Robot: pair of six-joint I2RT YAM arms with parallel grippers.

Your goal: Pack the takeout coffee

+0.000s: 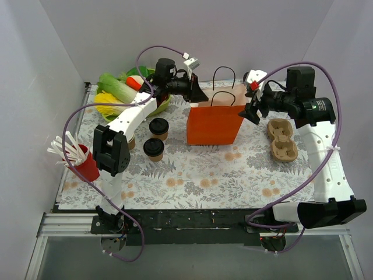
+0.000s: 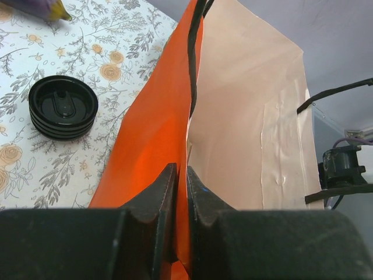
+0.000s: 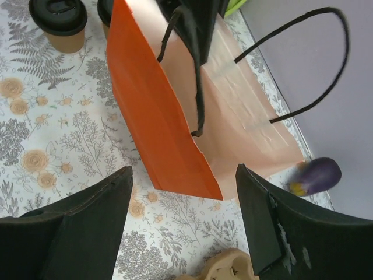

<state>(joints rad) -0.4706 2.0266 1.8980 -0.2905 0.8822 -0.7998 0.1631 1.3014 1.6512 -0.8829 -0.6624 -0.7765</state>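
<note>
The orange bag (image 1: 214,123) stands mid-table toward the back edge, its left rim pinched by the closed left claw (image 2: 180,192). The right claw (image 3: 183,224) hovers open, empty. 2 lidded cups (image 1: 156,137) wait left of it; next, probably spreading the mouth.

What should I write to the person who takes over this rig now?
Left pincer: shut on the orange bag, at its rim.
Right pincer: open, empty, beside the bag's other end.
Two lidded coffee cups stand on the mat left of the bag; the cardboard cup carrier lies to its right.
Done: bag mouth held open; inside looks empty.
Left: put the cups into the bag.
</note>
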